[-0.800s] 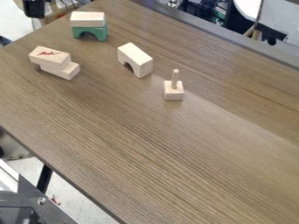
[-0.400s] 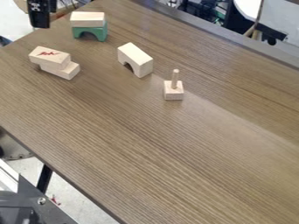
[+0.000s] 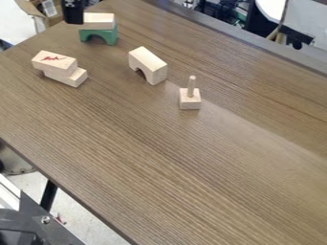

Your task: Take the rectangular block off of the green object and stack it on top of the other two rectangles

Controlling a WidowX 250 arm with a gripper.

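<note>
I am observing the green arch (image 3: pixel 109 35) standing on the tabletop (image 3: pixel 166 162) and am taking it as my reference point. The rectangular block (image 3: pixel 100 18) is lying flat across the top of that arch and is awaiting removal. The black gripper (image 3: pixel 73 21) is hanging just left of the arch's upper part and is covering the left end of the block; I am not managing to tell whether the jaws are open, closed or touching the wood. Nearer the camera than the arch and to its left, the red-marked block (image 3: pixel 54 61) is sitting offset on the lower rectangle (image 3: pixel 72 78), which is jutting out toward the right. To the right of the arch and nearer the camera, a plain wooden arch (image 3: pixel 152 63) is standing; farther along that way, a small base (image 3: pixel 190 102) is holding an upright peg (image 3: pixel 191 85).
</note>
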